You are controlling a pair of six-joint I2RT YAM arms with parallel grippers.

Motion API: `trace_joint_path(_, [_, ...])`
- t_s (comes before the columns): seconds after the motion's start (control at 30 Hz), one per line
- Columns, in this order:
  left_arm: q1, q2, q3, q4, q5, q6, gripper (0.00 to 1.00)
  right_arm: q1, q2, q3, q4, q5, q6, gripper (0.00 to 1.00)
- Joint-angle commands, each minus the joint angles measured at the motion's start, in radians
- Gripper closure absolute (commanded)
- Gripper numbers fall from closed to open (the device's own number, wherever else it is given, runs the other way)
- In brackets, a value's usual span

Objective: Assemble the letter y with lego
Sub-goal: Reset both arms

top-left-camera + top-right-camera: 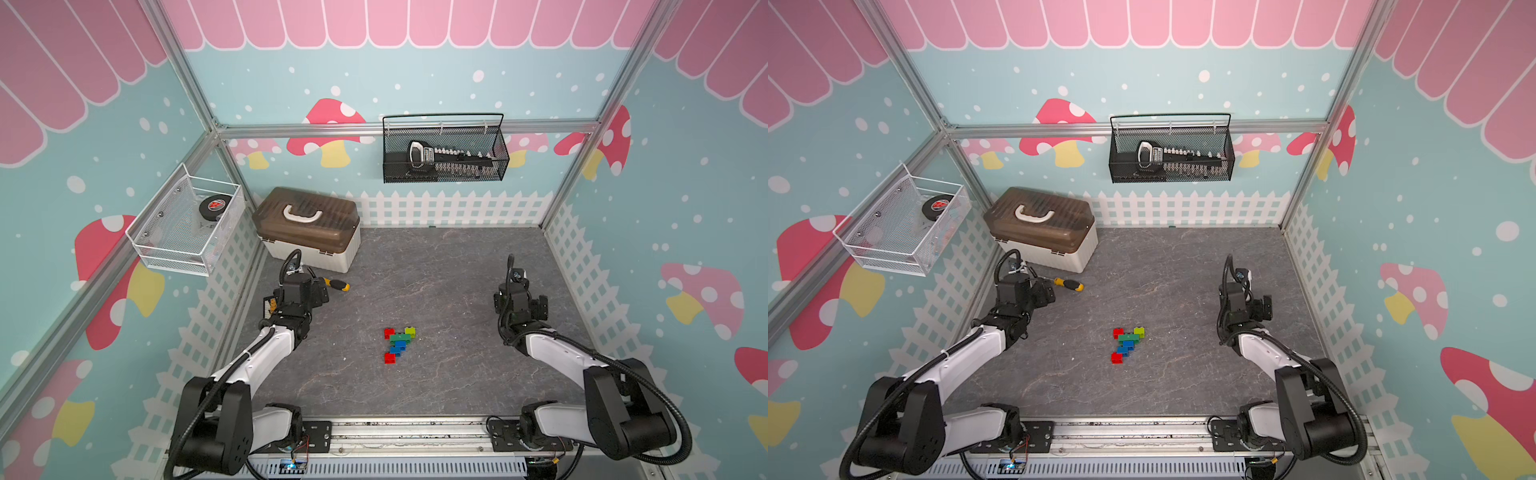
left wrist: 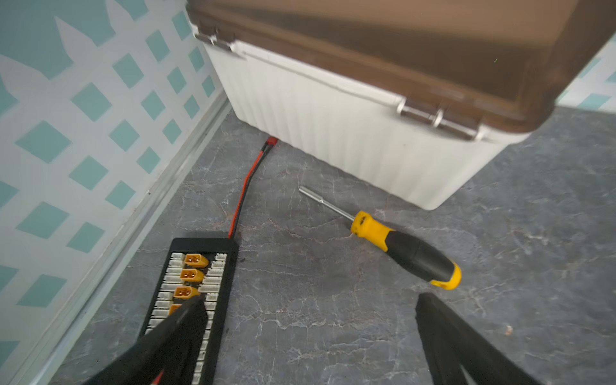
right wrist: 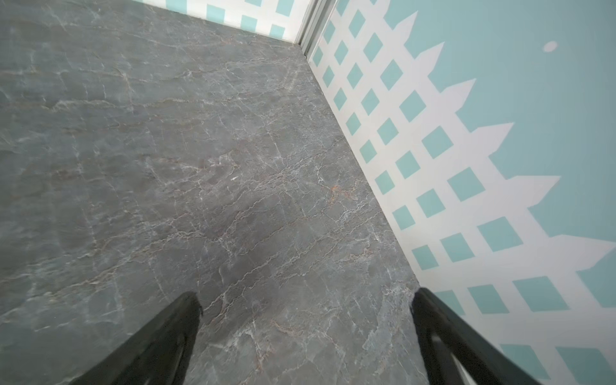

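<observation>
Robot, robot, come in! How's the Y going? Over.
Left gripper open, empty. Right gripper open, empty. Letter y looks assembled, lying free. Nothing blocking it.

bright, even light, soft shadows; wrist views slightly blurred, top views bowed at edges.

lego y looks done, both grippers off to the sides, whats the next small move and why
Probably just pull both grippers back to rest: the letter y lies whole on the table, touched by nothing, and the left gripper and right gripper are open, empty and well away from it.
</observation>
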Motion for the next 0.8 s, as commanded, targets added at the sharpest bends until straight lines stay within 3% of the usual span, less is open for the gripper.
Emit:
trace_joint_path(0.0, [0.016,0.035,-0.059,0.323,-0.003,0.079,0.01,-0.004,0.051,-0.055,0.364,-0.026,-0.083,0.01])
trace_joint_path(0.07, [0.019,0.077,-0.110,0.479,-0.007,0.115,0.02,-0.019,0.066,-0.089,0.470,-0.162,-0.124,0.01])
trace_joint_path(0.13, [0.019,0.135,-0.187,0.639,0.013,0.123,0.02,-0.045,0.140,-0.130,0.640,-0.177,-0.126,0.01])
trace_joint_path(0.17, [0.017,0.193,-0.249,0.798,0.064,0.134,0.02,-0.063,0.139,-0.139,0.645,-0.199,-0.114,0.01])
trace_joint_path(0.2, [0.012,0.254,-0.285,0.941,0.049,0.148,0.01,-0.084,0.108,-0.128,0.556,-0.245,-0.078,0.01])
trace_joint_path(0.23, [-0.002,0.285,-0.284,1.019,-0.019,0.157,0.01,-0.127,0.135,-0.147,0.611,-0.352,-0.064,0.01])
trace_joint_path(0.27, [-0.006,0.239,-0.228,0.825,-0.038,0.124,0.00,-0.149,0.213,-0.172,0.773,-0.401,-0.084,0.01])
trace_joint_path(0.3, [0.017,0.232,-0.189,0.720,0.023,0.109,0.01,-0.151,0.185,-0.164,0.687,-0.397,-0.073,0.01])
trace_joint_path(0.33, [0.054,0.262,-0.200,0.793,0.072,0.103,0.01,-0.157,0.151,-0.126,0.567,-0.406,-0.045,0.01])
trace_joint_path(0.37, [0.055,0.245,-0.183,0.734,0.064,0.091,0.01,-0.160,0.202,-0.132,0.677,-0.396,-0.067,0.01])
trace_joint_path(0.43, [0.050,0.255,-0.198,0.774,0.050,0.101,0.01,-0.154,0.158,-0.124,0.578,-0.371,-0.041,0.01])
trace_joint_path(0.47, [0.041,0.253,-0.196,0.773,0.036,0.103,0.01,-0.151,0.190,-0.143,0.681,-0.369,-0.065,0.01])
trace_joint_path(0.53, [0.041,0.241,-0.193,0.745,0.038,0.096,0.00,-0.133,0.158,-0.134,0.603,-0.351,-0.062,0.01])
trace_joint_path(0.77, [0.036,0.241,-0.194,0.747,0.030,0.098,0.01,-0.134,0.187,-0.129,0.635,-0.351,-0.071,0.01])
